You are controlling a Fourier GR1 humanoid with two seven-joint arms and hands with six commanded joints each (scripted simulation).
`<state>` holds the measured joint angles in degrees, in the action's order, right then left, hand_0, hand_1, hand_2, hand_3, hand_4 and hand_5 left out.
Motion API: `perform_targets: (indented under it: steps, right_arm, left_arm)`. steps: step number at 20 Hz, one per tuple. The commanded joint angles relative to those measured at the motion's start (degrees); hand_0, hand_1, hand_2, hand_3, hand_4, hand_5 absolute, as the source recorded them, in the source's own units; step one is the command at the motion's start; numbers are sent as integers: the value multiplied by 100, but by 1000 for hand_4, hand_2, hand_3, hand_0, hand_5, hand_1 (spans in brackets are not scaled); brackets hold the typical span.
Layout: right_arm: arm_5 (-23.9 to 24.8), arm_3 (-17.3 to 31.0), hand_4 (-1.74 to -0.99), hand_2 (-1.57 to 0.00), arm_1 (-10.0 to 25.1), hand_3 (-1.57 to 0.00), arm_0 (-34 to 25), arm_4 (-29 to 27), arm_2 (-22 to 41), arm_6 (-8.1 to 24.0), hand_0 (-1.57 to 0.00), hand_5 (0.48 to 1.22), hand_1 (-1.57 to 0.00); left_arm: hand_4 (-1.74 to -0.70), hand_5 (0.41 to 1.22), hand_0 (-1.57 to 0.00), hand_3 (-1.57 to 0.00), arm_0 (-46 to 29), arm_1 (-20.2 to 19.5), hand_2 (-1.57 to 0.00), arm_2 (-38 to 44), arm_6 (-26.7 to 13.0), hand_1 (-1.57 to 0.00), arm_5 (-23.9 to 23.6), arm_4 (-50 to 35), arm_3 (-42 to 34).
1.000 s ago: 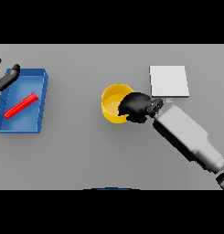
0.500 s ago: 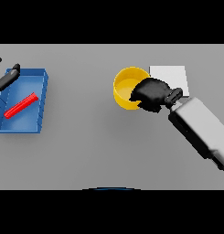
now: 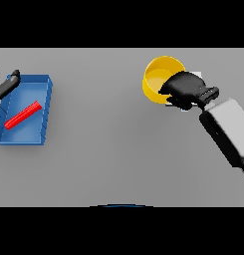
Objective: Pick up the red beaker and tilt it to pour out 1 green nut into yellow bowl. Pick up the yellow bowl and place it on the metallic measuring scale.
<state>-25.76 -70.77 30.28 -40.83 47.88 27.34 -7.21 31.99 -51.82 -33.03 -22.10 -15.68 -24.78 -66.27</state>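
Second half of the task in hand: carrying the yellow bowl (image 3: 161, 79) toward the metallic measuring scale (image 3: 195, 77). Right robot hand (image 3: 185, 89) closed on the bowl's near right rim, dark fingers curled over the edge and into the cup, grip apparently firm. Bowl seemingly lifted clear of the grey worktop (image 3: 108, 134), mouth turned up toward the head view, yellow inside showing; no green nut to be made out within, too small or hidden to tell. Scale almost wholly covered by the hand and wrist, only slivers of pale plate peeping out beside the knuckles and just under the hand. Bowl overlapping the scale's left side at most, bulk of it lying to the left and farther up the view.

Far left, well apart: blue tray (image 3: 41, 114) with the red beaker (image 3: 23, 115) lying on its side inside. Left robot hand (image 3: 6, 84) idle at the tray's far left corner, fingers relaxed, holding nothing.

Next, by judgement: shift the bowl rightward until centred over the plate, level it, lower until the base sits flat, then uncurl the fingers and lift away without dragging the rim
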Motion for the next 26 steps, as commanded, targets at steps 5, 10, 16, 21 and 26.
perform_targets:
  steps: [5,10,16,21,26]
  right_arm:
    - [546,885,-1741,-1549,90,-1147,-141,141,-157,-232,-1570,1221,-1571]
    - [906,1794,-1741,-1487,-17,-1195,-378,261,-331,-315,-1571,1221,-1571]
    - [1063,2644,-1741,-1418,-163,-1349,-521,245,-546,-493,-1571,1221,-1571]
    - [915,2933,-1741,-1363,-340,-1487,-590,233,-667,-406,-1417,1221,-1571]
    - [822,3037,-1660,-1186,-337,-937,-575,201,-809,-539,-902,1143,-1150]
  left_arm:
    - [-737,738,1,1,-34,-81,1,40,-32,1,23,-48,-75]
    - [-720,720,1,1,-9,-54,1,-5,-111,1,25,-15,-64]
    - [-725,710,1,1,-81,-79,1,-11,-86,1,18,-9,-84]
    - [-727,712,1,1,-33,-103,1,-26,-126,1,43,7,-111]
    - [-732,723,1,1,6,26,1,-24,-87,1,61,-3,49]
